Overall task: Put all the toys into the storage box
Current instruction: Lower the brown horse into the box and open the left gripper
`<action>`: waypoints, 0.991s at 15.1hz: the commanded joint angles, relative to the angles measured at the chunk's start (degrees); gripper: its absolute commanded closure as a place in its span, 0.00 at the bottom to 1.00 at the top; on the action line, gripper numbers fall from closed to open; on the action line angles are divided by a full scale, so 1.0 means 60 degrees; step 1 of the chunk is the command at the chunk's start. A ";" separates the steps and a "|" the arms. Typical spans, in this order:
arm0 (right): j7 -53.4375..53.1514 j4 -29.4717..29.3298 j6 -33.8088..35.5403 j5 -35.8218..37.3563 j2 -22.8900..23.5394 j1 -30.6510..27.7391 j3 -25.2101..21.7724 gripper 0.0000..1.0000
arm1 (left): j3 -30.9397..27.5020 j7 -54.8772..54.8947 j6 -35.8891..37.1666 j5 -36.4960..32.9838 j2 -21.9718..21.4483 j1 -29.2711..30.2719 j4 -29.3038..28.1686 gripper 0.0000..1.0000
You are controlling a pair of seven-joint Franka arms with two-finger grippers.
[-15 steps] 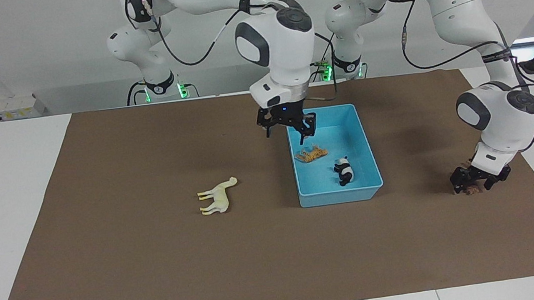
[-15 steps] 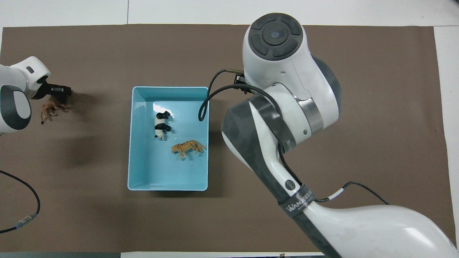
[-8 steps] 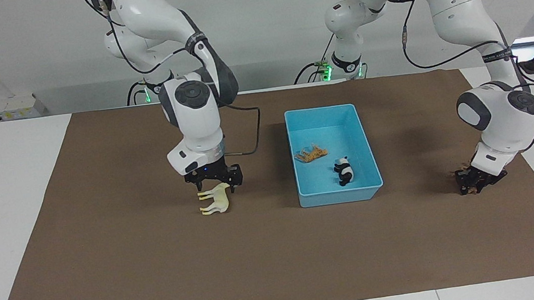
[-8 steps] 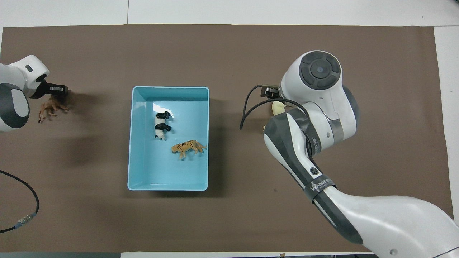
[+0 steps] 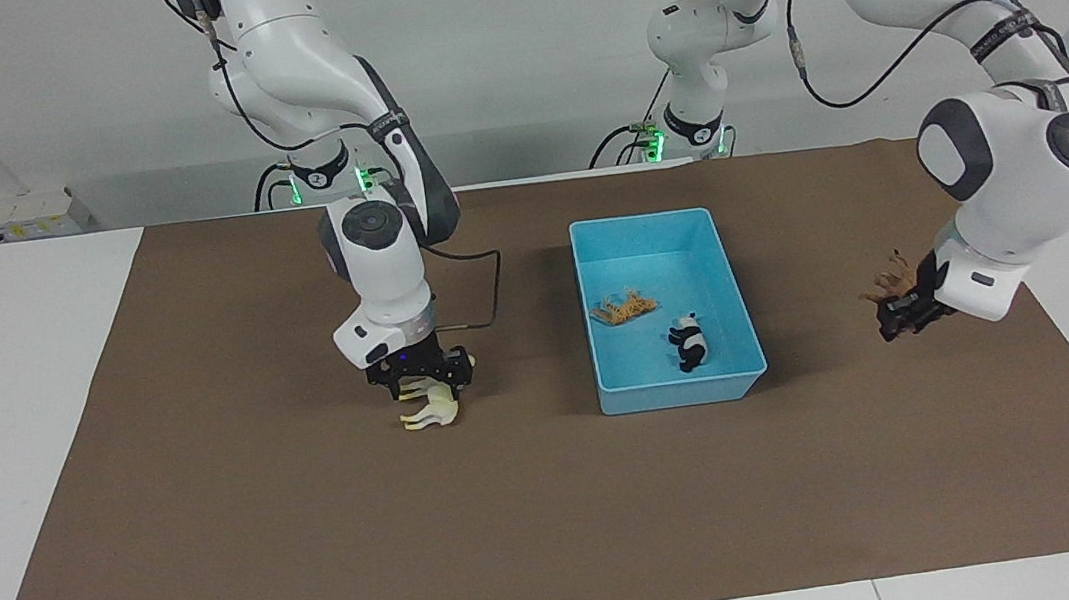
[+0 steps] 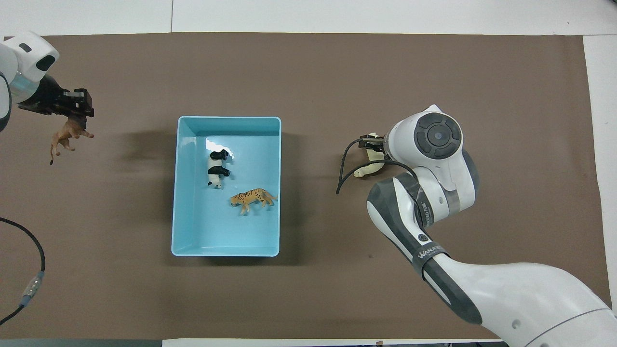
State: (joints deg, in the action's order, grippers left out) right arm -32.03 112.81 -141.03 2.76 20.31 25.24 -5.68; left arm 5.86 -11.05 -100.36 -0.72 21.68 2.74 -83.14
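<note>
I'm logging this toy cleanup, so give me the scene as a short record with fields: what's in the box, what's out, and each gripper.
in storage box: orange tiger, panda, both lying down
brown animal: lifted off the mat, held by left gripper
cream horse: on the mat, right gripper down on it
toys left out: two

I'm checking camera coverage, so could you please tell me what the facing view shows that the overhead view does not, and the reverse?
Only the facing view shows the robots' bases and the wall above the table; both views show the right tool down on the cream-white horse, and the left tool holding the dark brown animal up off the brown mat.

Only the overhead view shows the tray floor straight down; there the right arm covers most of the horse.

Both show the blue storage box, with the panda and orange cat inside it.
</note>
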 commanded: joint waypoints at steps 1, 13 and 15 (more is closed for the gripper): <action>0.0445 0.0081 -0.0326 0.0023 -0.0002 -0.0135 0.0068 0.00 | -0.0172 -0.2761 0.0058 0.0149 -0.0843 -0.1520 -0.1213 1.00; 0.0563 -0.0196 -0.0652 -0.0079 0.0424 -0.0003 0.0126 1.00 | -0.0172 -0.6376 -0.2245 0.0149 -0.2264 -0.3738 -0.3825 0.00; 0.0519 -0.0635 0.0079 -0.0094 0.0380 0.0011 0.0141 1.00 | -0.0201 -0.6333 -0.1762 0.0105 -0.2746 -0.3650 -0.3766 0.00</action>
State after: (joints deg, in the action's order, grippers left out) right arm -29.85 111.62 -144.49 2.73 23.02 25.70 -5.29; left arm 5.22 -49.32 -114.44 -0.39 9.16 -19.32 -105.30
